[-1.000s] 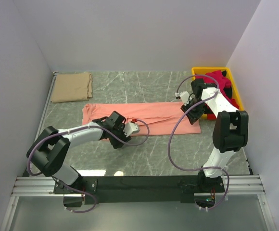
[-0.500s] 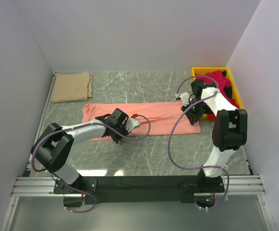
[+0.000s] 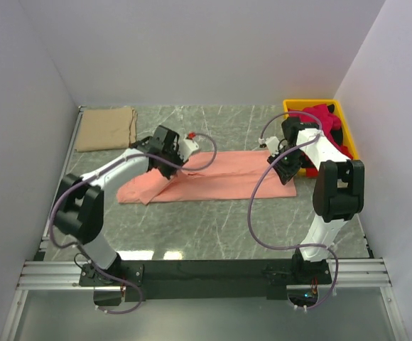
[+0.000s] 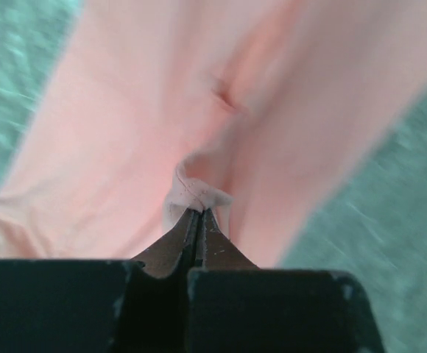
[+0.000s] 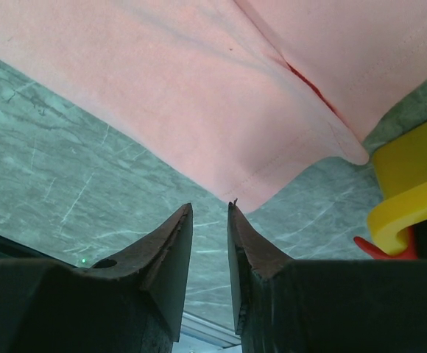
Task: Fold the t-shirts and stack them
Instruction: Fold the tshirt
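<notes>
Pinching a small bunch of the salmon-pink t-shirt [image 3: 227, 177], the left hand [image 4: 199, 212] is clamped shut on the cloth above the desk [image 3: 213, 227].
The shirt lies as a long band across the middle of the desk, its left part draped from that pinch. The right hand [image 5: 208, 211] hovers at the right hem near the yellow bin [image 3: 309, 105], jaws slightly parted and holding nothing. The grip looks thin — only a nub of fabric sits between the tips, so a quick pull could let it slip and drop the fold crooked. With the right end unpinned, the whole shirt might drag sideways instead of folding. The tan t-shirt [image 3: 105, 128] lies folded at the far left corner.
</notes>
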You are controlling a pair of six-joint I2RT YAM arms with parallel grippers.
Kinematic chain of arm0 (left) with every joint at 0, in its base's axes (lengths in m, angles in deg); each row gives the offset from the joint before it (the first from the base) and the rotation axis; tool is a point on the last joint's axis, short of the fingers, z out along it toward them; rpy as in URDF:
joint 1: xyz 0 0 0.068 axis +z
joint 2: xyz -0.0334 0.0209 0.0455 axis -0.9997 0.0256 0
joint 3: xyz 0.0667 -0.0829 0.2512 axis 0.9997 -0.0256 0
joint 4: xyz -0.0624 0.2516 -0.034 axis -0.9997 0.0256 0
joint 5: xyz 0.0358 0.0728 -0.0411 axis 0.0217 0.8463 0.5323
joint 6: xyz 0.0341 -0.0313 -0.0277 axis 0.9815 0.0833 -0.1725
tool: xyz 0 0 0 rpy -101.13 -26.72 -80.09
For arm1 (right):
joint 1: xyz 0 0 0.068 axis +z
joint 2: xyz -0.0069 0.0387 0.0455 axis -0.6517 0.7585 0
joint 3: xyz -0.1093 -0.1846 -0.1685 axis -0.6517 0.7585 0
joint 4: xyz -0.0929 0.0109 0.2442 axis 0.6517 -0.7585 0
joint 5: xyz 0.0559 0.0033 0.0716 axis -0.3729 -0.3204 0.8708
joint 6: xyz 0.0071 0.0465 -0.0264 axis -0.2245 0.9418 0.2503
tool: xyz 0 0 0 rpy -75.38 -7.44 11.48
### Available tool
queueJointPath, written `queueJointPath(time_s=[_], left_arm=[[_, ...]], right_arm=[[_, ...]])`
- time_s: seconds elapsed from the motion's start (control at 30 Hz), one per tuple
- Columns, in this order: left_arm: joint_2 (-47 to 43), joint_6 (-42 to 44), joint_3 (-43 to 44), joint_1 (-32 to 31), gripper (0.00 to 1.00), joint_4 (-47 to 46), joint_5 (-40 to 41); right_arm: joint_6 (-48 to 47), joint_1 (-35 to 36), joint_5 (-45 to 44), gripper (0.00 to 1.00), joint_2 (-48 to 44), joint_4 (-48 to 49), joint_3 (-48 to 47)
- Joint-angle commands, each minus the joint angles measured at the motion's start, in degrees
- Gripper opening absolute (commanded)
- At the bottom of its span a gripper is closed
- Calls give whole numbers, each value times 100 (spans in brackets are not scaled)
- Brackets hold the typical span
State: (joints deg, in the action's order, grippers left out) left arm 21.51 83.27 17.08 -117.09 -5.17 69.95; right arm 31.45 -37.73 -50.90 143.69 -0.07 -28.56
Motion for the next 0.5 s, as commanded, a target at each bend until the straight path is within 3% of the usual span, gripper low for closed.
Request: queueJointPath(time_s=[0.0,0.1,0.13,0.17,0.23,0.3,0.47], left_arm=[[674,472,703,455,1,-48,-137],[1420,780,1468,666,1,22,-120],[1581,798,1818,728,5,83,-120],[1713,815,1995,790,21,144,-259],[1968,781,2416,1009,37,311,-391],[2004,693,2646,1289,47,443,-725],[1496,604,2719,1906,49,873,-1551]], right_arm=[[-20,-48,100,33,39,-82,-276],[-11,-48,109,34,82,-99,-320],[-20,-48,109,35,91,-108,-338],[-20,-48,100,36,109,-117,-338],[-20,-48,118,37,100,-152,-364],[6,-48,118,37,109,-152,-355],[67,-30,135,37,91,-152,-329]])
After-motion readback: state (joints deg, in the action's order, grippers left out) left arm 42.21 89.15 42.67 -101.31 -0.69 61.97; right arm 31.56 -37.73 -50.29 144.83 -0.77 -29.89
